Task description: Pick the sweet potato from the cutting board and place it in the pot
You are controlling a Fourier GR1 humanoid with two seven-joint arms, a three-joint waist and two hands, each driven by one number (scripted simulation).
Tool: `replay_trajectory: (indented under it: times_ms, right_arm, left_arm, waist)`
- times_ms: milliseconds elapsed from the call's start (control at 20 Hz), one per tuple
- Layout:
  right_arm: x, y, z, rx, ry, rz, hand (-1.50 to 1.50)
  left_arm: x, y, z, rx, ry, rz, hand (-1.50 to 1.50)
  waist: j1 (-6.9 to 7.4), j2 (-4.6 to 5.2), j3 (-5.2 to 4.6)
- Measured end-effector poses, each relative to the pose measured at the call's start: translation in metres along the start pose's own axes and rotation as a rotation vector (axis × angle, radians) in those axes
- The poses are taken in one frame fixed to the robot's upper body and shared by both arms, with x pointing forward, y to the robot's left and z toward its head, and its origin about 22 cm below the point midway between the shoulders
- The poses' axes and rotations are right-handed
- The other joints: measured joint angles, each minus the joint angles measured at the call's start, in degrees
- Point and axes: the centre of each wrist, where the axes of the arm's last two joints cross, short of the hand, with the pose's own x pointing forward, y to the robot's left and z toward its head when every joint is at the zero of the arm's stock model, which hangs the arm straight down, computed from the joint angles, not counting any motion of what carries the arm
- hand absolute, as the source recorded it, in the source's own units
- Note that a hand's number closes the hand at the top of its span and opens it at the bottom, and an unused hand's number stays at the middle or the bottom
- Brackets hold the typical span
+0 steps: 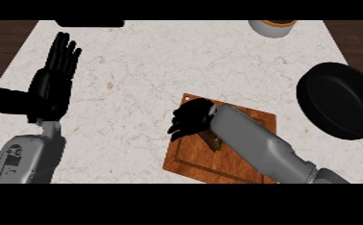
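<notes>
A brown wooden cutting board [245, 164] lies at the counter's lower middle. My right hand [190, 117] is over its upper left part, fingers curled downward. A small brownish piece, likely the sweet potato [212, 140], shows just under the wrist; most of it is hidden by the hand and forearm. I cannot see whether the fingers close round it. The black pot [333, 100] sits at the right edge of the counter, well to the right of the board. My left hand [56, 75] rests open at the left, fingers up.
A pale cup or bowl with a brown inside [273, 27] stands at the counter's top right. A dark object [90, 23] lies at the top left edge. The marble counter [142, 75] spreads between the hands.
</notes>
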Motion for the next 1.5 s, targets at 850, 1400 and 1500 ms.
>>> replay_trajectory:
  times_ms: [850, 1400, 1500]
  right_arm:
    - [0.008, -0.016, 0.028, -0.502, 0.536, -0.294, 1.5]
    - [0.008, -0.059, 0.099, -1.04, 1.48, -0.46, 1.5]
    - [0.016, -0.071, 0.109, -1.103, 1.606, -0.437, 1.5]
  left_arm:
    - [-0.007, 0.027, 0.007, 0.076, 0.029, -0.023, 0.0]
    - [-0.012, 0.032, 0.015, 0.092, 0.047, -0.026, 0.0]
    - [-0.009, 0.033, 0.014, 0.086, 0.042, -0.025, 0.0]
  waist:
    - [-5.38, -0.44, -0.06]
    - [-5.78, -1.28, -0.3]
    - [-5.39, -1.15, -0.33]
